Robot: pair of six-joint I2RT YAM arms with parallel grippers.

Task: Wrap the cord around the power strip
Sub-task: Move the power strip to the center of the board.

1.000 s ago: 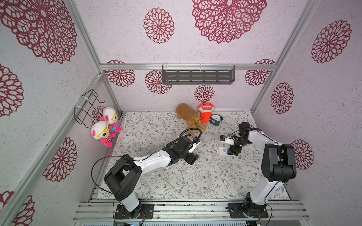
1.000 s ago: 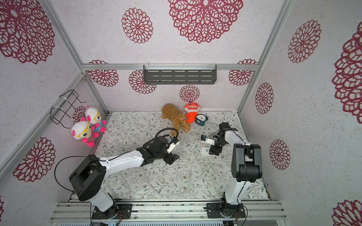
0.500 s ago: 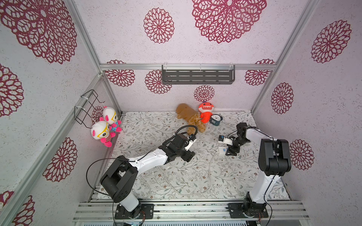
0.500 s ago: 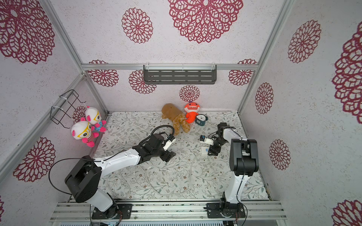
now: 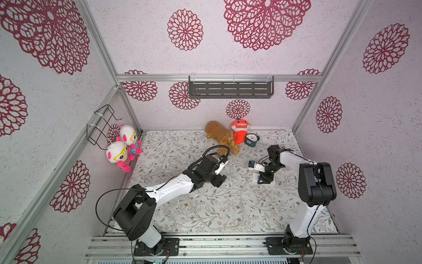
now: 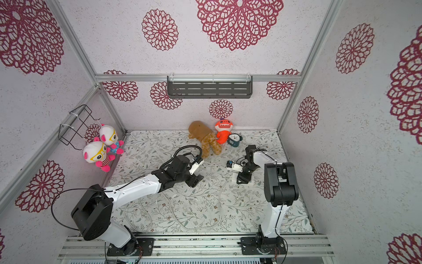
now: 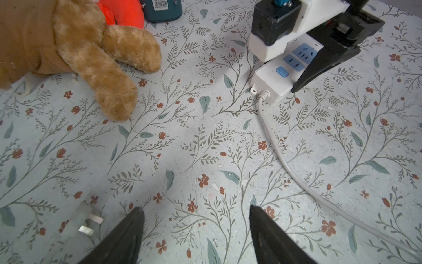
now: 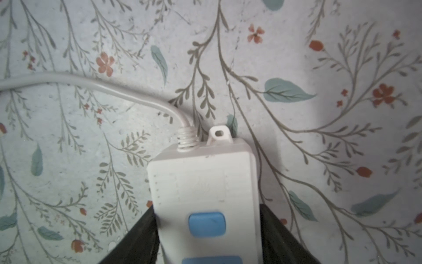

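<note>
Power strip (image 8: 203,182) clamped in right end effector (image 8: 206,209); left end effector (image 7: 196,209) open; clock (image 7: 169,14) barcode (image 7: 161,4) illegible.

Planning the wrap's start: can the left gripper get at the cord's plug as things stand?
Probably yes. The left gripper is open near the plug, with only bare mat between them and nothing lying over it.

Bare surface (image 5: 237,168) is left between the left gripper (image 7: 195,209) and the power strip (image 7: 269,80). The far middle is blocked by plush toys (image 5: 219,134) and a clock (image 5: 251,140); the near surface is crossed by the cord (image 8: 75,78).
</note>
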